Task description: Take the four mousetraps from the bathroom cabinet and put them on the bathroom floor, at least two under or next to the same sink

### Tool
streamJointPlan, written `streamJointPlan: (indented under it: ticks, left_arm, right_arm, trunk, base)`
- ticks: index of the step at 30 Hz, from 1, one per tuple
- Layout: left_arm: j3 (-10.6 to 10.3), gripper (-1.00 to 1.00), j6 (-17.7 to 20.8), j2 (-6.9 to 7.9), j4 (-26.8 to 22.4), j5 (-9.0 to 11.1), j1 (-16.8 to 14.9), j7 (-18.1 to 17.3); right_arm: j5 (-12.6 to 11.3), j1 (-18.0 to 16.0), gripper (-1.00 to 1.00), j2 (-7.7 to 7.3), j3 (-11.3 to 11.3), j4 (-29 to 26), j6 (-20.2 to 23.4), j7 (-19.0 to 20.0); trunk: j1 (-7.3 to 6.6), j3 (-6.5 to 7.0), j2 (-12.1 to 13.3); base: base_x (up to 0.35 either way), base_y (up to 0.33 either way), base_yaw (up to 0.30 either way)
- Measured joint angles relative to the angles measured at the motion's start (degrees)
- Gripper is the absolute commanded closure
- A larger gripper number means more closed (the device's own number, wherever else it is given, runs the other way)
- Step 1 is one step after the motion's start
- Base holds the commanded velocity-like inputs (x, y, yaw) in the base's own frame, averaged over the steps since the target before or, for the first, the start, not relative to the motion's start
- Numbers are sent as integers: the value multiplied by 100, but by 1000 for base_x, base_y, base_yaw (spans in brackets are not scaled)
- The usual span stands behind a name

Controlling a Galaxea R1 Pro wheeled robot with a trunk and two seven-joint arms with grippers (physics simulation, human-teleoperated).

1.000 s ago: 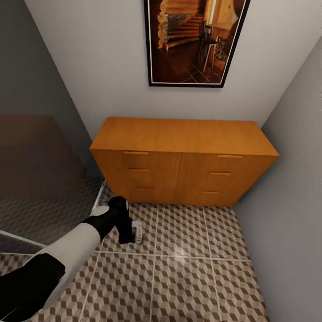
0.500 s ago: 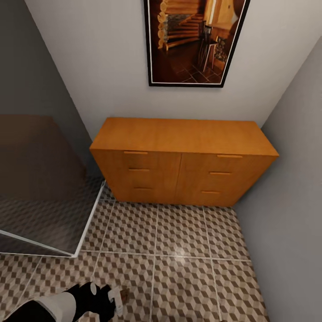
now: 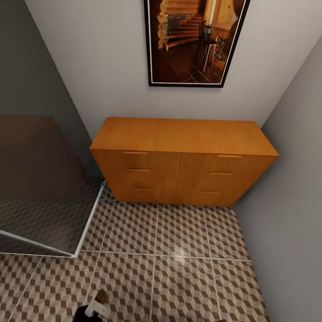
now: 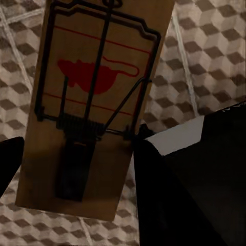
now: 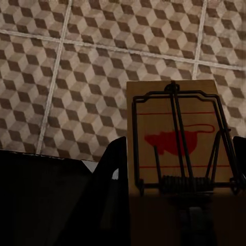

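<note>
Head view looks down at a low, wide orange-brown wooden cabinet (image 3: 183,161) with slim matching handles, standing against a white wall under a dark-framed picture of a wooden staircase (image 3: 195,41). All its drawer fronts and doors are shut, so nothing inside can be seen. In front lies the bathroom floor of brown-and-beige cube-pattern tiles (image 3: 179,264), and a glass panel with a pale edge (image 3: 40,188) stands at the robot's left. At the lower edge of this view, the left gripper (image 3: 95,308) peeks in with a sliver of brown board.

Left wrist view shows a flat brown wooden mousetrap with dark wire fittings and a red mouse mark (image 4: 95,97) held between the dark jaws of the left gripper (image 4: 77,169), above the tiles. Right wrist view shows a second matching mousetrap (image 5: 179,154) clasped by the jaws of the right gripper (image 5: 179,179), also over the floor.

Risks, as a judgement: each board seems gripped near one end, so it could pivot or slip out if an arm swings quickly. Dropped from a height, a trap might land on edge or slide away. No sink is visible here, so setting both down on this spot may leave them too far from it.
</note>
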Motion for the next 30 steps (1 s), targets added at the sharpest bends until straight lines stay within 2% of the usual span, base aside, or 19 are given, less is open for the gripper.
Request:
streamJointPlan:
  ticks: [2, 3, 4, 6, 8, 9, 10, 13, 17, 30]
  left_arm:
    - [10, 100, -311, 34, 1, 721, 69, 257]
    - [17, 100, -622, 40, 3, 1040, 126, 424]
    - [13, 100, -855, 33, 4, 1175, 169, 541]
    - [11, 100, -1171, 1, 6, 1309, 220, 750]
    - [10, 100, -1394, -56, 7, 1390, 250, 1028]
    - [12, 100, -1507, -111, 7, 1471, 270, 1300]
    - [14, 100, -1554, -136, 7, 1531, 280, 1475]
    - [13, 100, -1604, -162, 7, 1743, 296, 1740]
    - [9, 100, -1587, -184, 7, 1857, 304, 1794]
    - [6, 100, -1556, -207, 2, 1895, 306, 1815]
  right_arm:
    - [-2, 0, 100, -4, -3, -108, 9, -56]
    - [-10, -1, 100, -6, -7, -255, 28, -177]
    - [-20, -1, 100, -7, -7, -389, 87, -297]
    - [-3, -1, 100, -16, -8, -634, 316, -514]
    - [10, 0, 100, -53, -6, -933, 699, -709]
    - [10, 0, 100, -103, -6, -1245, 1082, -811]
    - [12, 0, 100, -150, -7, -1441, 1288, -855]
    - [5, 1, 100, -286, -8, -1747, 1563, -897]
    - [6, 2, 100, -328, -5, -1814, 1460, -923]
    - [8, 2, 100, -349, 9, -1719, 1189, -949]
  trunk:
    - [0, 0, 0]
    - [0, 0, 0]
    - [0, 0, 0]
    - [0, 0, 0]
    - [0, 0, 0]
    - [0, 0, 0]
    - [0, 0, 0]
    - [0, 0, 0]
    - [0, 0, 0]
    - [0, 50, 0]
  base:
    - [0, 0, 0]
    - [0, 0, 0]
    - [0, 0, 0]
    - [0, 0, 0]
    - [0, 0, 0]
    - [0, 0, 0]
    - [0, 0, 0]
    - [0, 0, 0]
    - [0, 0, 0]
    - [0, 0, 0]
